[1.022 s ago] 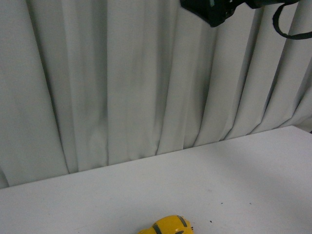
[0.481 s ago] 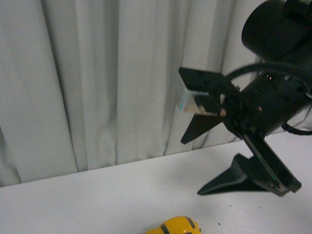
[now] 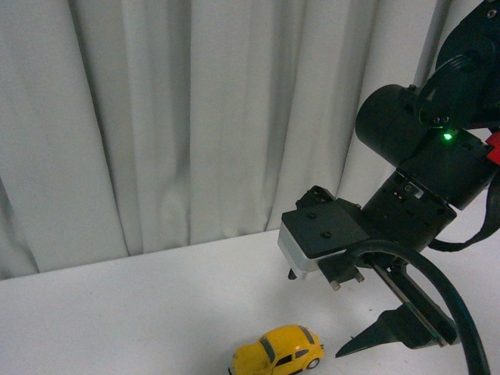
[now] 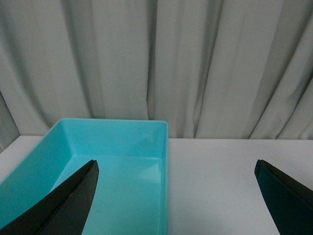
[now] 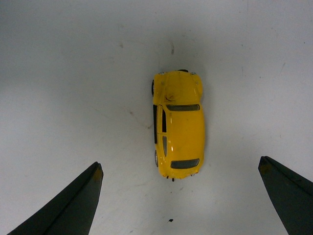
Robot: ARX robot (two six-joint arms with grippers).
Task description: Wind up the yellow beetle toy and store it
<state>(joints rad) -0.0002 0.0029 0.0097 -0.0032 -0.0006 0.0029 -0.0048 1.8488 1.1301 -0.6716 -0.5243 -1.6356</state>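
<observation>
Both of your grippers stand released, and the toy sits free on the table.

Your left gripper (image 4: 176,166) has its jaws spread wide with nothing in them. It looks over the bin (image 4: 117,161), a smooth turquoise rectangle with straight walls, one long rim running beside bare white table (image 3: 117,312). At the back, the table meets a pleated pale curtain (image 3: 156,117). The toy (image 3: 279,351) stands on its wheels near the lower edge of the front view, glossy yellow and rounded, with dark windows. Matte table with a few dark specks lies open all round it. Your right gripper (image 5: 180,163) hangs above it, its dark pointed fingers (image 5: 73,205) wide apart on either side and well clear of the toy.
</observation>
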